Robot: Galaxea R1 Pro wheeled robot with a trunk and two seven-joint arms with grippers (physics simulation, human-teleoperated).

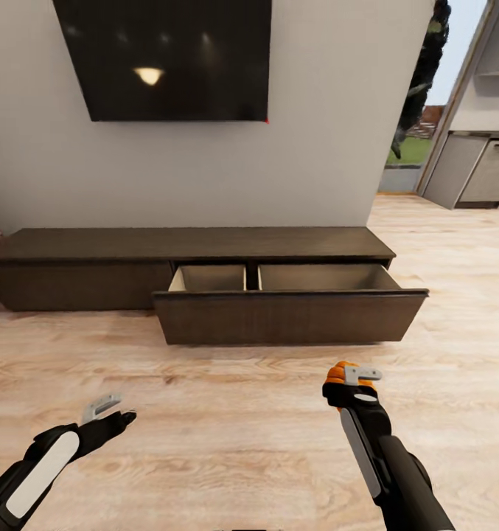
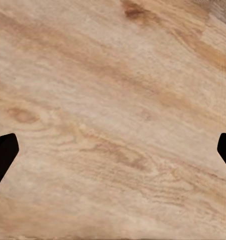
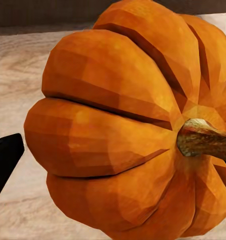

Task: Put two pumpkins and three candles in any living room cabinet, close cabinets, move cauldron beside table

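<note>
While right gripper (image 1: 350,383) clamps pumpkin (image 3: 123,135) above floor (image 1: 234,413), short of cabinet (image 1: 205,254) drawer (image 1: 290,316); left gripper (image 1: 110,413) apart, empty. Risk: pumpkin clipping drawer front, dropping.

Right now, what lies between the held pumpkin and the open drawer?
Head view: only bare floor between the pumpkin in the right gripper and the drawer.
</note>
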